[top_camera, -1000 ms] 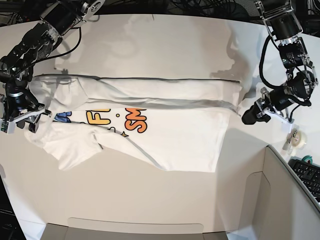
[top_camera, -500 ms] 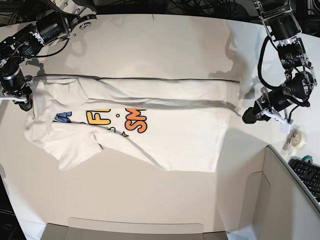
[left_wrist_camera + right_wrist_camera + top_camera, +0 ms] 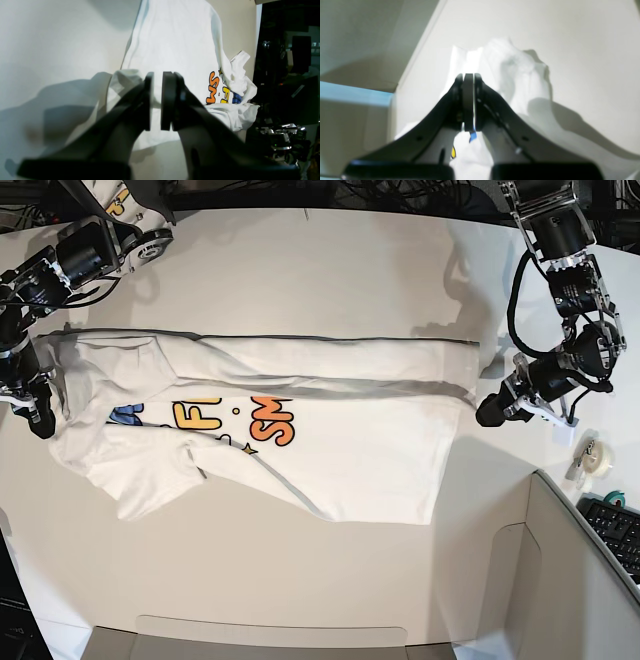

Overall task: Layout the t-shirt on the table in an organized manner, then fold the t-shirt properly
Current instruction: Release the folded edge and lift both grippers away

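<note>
The white table [image 3: 330, 270] fills the base view, its far edge curving under a tangle of dark cables, and a grey box-like panel [image 3: 560, 580] stands at its near right corner. Across the middle of the table lies the t-shirt [image 3: 330, 450], stretched sideways between the two arms, its far long edge folded over toward the near side so that a raised band of cloth runs almost its whole length; a blue, yellow and orange print [image 3: 215, 418] shows just below that fold, and one sleeve lies crumpled at the near left. The right gripper [image 3: 42, 420] sits at the shirt's left end in the base view; from its own wrist camera its jaws are pressed together, the right gripper [image 3: 468, 82] empty above a bunched ridge of the white cloth that rises beyond its tips. The left gripper [image 3: 490, 412] is at the shirt's right end; in the left wrist view the left gripper [image 3: 157, 100] has its jaws nearly together with nothing between them. A roll of tape [image 3: 597, 458] lies near the table's right edge, with a keyboard [image 3: 612, 530] beyond the panel
</note>
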Controlling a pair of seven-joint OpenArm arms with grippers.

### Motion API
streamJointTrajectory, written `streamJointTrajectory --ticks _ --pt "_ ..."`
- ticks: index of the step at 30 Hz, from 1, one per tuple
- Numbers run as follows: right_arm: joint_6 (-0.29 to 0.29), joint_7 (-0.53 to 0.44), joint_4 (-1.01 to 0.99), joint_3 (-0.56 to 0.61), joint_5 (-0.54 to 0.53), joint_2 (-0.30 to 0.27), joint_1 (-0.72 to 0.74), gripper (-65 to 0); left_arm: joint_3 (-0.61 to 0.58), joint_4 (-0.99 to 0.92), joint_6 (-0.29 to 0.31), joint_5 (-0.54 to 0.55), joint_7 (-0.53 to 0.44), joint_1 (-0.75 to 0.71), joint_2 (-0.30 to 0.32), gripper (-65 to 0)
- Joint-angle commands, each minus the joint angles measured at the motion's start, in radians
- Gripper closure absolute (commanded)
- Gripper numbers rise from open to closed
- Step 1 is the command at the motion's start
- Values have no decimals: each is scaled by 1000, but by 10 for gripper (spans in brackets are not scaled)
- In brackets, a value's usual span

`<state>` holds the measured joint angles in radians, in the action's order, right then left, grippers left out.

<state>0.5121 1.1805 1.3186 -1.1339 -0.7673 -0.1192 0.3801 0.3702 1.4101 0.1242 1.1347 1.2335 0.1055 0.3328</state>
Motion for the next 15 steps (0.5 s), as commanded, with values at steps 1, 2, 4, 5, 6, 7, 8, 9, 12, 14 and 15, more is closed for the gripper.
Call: streamJointTrajectory --ticks 1,2,4,5,6,7,8,9,12,14,15 --pt "6 -7 -29 7 -22 -12 24 0 3 19 7 17 -7 20 18 -41" --pt "7 -9 -72 7 -21 -12 24 0 3 19 7 17 -7 20 18 -42" --pt "9 -30 -162 7 -21 -12 29 0 3 19 7 17 -7 20 21 -42" --pt "9 -53 -204 7 -21 -14 24 0 3 19 7 17 -7 20 22 -42" --pt "10 -72 -233 7 -21 -17 21 0 3 19 7 17 -7 21 22 -42" --pt "10 -83 -254 7 -21 -18 18 0 3 19 7 17 -7 23 22 -42" --pt "10 -95 -271 7 -21 -18 10 0 2 19 7 15 -7 32 22 -42" --pt "10 -103 -284 7 -21 -20 4 0 2 18 7 15 -7 44 24 -42" --pt "10 -109 -284 7 -21 -20 -2 0 2 19 5 15 -1 53 24 -42" --pt "9 -110 -282 2 -21 -20 -11 0 2 19 5 15 -1 53 24 -42" --pt "7 -110 -279 1 -22 -20 -11 0 2 19 5 15 -1 53 24 -42"
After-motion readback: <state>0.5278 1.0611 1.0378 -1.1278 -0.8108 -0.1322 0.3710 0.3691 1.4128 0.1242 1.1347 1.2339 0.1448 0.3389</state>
